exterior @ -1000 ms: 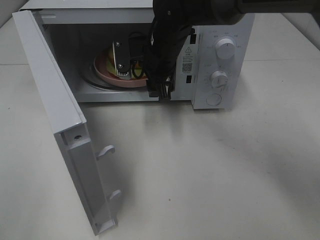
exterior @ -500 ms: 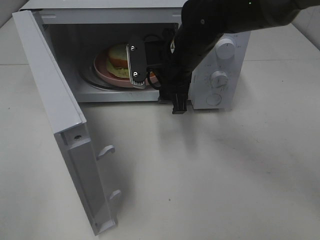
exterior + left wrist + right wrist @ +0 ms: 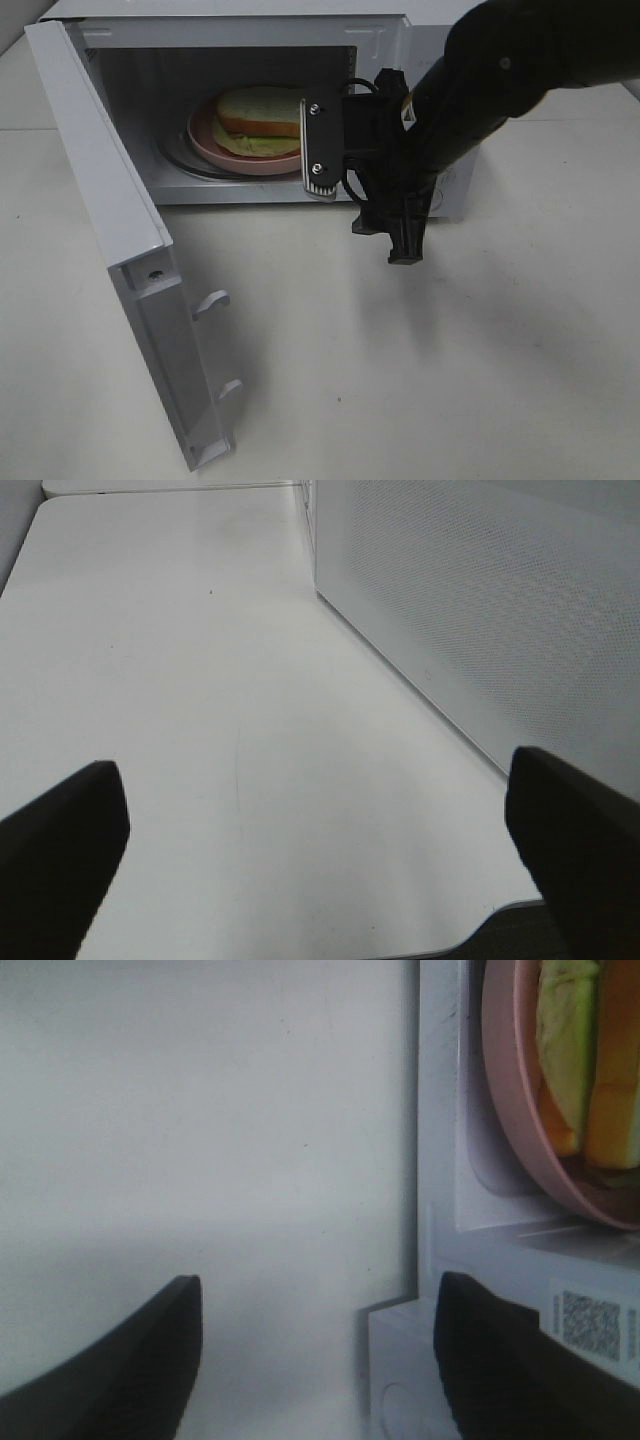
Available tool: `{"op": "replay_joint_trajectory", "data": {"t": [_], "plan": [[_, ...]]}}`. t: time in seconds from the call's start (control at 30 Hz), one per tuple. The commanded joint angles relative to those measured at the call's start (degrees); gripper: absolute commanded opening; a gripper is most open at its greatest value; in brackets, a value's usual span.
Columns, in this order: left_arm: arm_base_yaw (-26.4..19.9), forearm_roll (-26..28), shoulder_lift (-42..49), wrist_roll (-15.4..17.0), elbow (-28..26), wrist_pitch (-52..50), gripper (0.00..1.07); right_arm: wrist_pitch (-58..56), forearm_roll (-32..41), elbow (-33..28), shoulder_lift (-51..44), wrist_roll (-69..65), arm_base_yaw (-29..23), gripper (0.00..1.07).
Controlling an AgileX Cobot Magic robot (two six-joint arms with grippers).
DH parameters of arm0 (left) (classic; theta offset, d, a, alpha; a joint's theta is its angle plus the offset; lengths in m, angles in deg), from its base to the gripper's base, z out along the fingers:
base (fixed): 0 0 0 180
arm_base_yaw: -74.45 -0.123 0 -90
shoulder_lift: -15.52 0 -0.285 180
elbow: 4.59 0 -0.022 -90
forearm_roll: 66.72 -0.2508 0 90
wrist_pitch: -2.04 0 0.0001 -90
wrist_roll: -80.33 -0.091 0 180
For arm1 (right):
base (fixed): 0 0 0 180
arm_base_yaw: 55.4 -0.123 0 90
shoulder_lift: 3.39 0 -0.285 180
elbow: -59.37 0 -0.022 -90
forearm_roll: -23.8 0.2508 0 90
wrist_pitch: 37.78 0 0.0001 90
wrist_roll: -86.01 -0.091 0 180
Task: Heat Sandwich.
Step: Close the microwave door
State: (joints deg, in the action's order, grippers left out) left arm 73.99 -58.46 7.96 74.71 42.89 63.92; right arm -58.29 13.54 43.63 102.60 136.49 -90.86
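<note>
The microwave [image 3: 230, 30] door [image 3: 110, 200] stands swung out toward the near left and walls off the left side of the approach, so the cavity can be reached only from the near and right, over the bare surface [image 3: 400, 380]. The right end effector [image 3: 362, 222], jaws apart and empty, hangs just in front of the right end of the opening, leaving the left and middle of the opening unblocked. Inside, the plate [image 3: 245, 160] carrying the sandwich [image 3: 262, 108] occupies most of the cavity floor, with free room between the sandwich and the ceiling.
</note>
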Motion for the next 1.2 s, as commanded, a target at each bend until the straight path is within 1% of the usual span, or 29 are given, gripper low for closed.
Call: {"op": "replay_joint_trajectory", "data": {"t": [0.03,0.1,0.13,0.17,0.27,0.3,0.33,0.4,0.43,0.6,0.73,0.87,0.9,0.93,1.03,1.1,1.2], "plan": [[-0.1,0.1,1.0,0.0,0.1,-0.3,0.98,1.7,-0.1,-4.1,-3.8,-3.3,0.1,0.66],[-0.1,0.1,1.0,0.0,0.1,-0.3,0.98,2.3,-0.1,-6.4,-5.9,-6.1,0.1,0.66],[-0.1,0.1,1.0,0.0,0.1,-0.3,0.98,2.3,-0.1,-6.4,-5.9,-6.1,0.1,0.66],[-0.1,0.1,1.0,0.0,0.1,-0.3,0.98,3.2,-0.1,-8.3,-7.7,-11.2,0.1,0.68],[-0.1,0.1,1.0,0.0,0.1,-0.3,0.98,3.2,-0.2,-10.7,-10.4,-19.1,0.1,0.74],[-0.1,0.1,1.0,0.0,0.1,-0.3,0.98,3.2,-0.2,-10.7,-10.4,-19.1,0.1,0.74],[-0.1,0.1,1.0,0.0,0.1,-0.3,0.98,3.0,-0.6,-11.9,-12.3,-23.5,0.1,0.79],[-0.1,0.1,1.0,0.0,0.1,-0.3,0.98,2.2,-2.0,-13.0,-13.9,-27.0,0.1,0.84],[-0.1,0.1,1.0,0.0,0.1,-0.3,0.98,0.3,-4.4,-14.2,-15.5,-28.8,0.1,0.85],[-0.1,0.1,1.0,0.0,0.1,-0.3,0.98,-2.3,-6.5,-16.2,-18.3,-31.4,0.1,0.84],[-0.1,0.1,1.0,0.0,0.1,-0.3,0.98,-8.4,-6.9,-19.4,-24.1,-36.0,0.1,0.81],[-0.1,0.1,1.0,0.0,0.1,-0.3,0.98,-12.4,-6.9,-19.7,-27.1,-39.5,0.1,0.8],[-0.1,0.1,1.0,0.0,0.1,-0.3,0.98,-15.1,-6.9,-19.7,-29.3,-43.4,0.1,0.79],[-0.1,0.1,1.0,0.0,0.1,-0.3,0.98,-15.1,-6.9,-19.7,-29.3,-43.4,0.1,0.79],[-0.1,0.1,1.0,0.0,0.1,-0.3,0.98,-19.6,-6.9,-19.7,-33.5,-50.0,0.1,0.77],[-0.1,0.1,1.0,0.0,0.1,-0.3,0.98,-20.8,-6.9,-19.7,-34.7,-51.1,0.1,0.76],[-0.1,0.1,1.0,0.0,0.1,-0.3,0.98,-25.1,-6.8,-19.7,-39.4,-52.4,0.1,0.76]]}}
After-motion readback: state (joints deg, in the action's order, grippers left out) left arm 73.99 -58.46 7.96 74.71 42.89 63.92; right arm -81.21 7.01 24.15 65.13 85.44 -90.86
